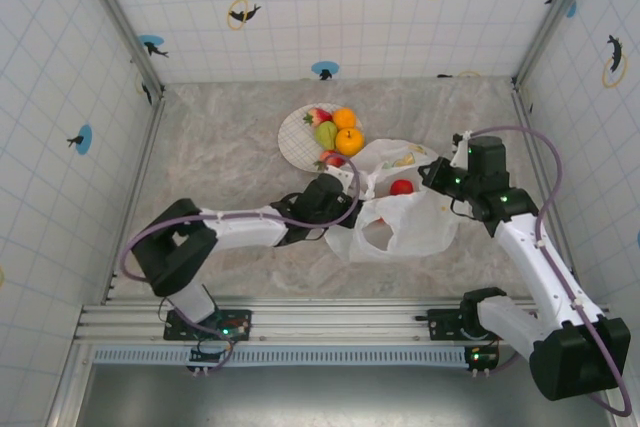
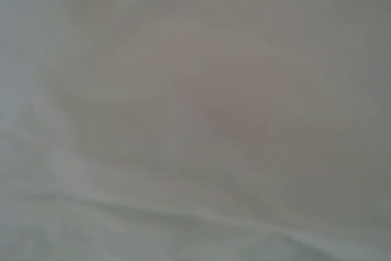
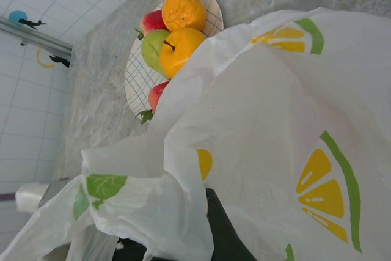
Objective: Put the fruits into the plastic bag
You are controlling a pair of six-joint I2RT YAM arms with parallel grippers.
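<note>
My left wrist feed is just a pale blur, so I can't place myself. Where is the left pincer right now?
Observer: From above, the left pincer sits at the plastic bag's left edge, beside the plate.
Operator: Is anything holding the bag?
Observer: Yes, the right pincer is shut on its right side, with plastic draped over its finger.
Operator: Which fruits are on the plate?
Observer: Two oranges, a green fruit and strawberries.
</note>
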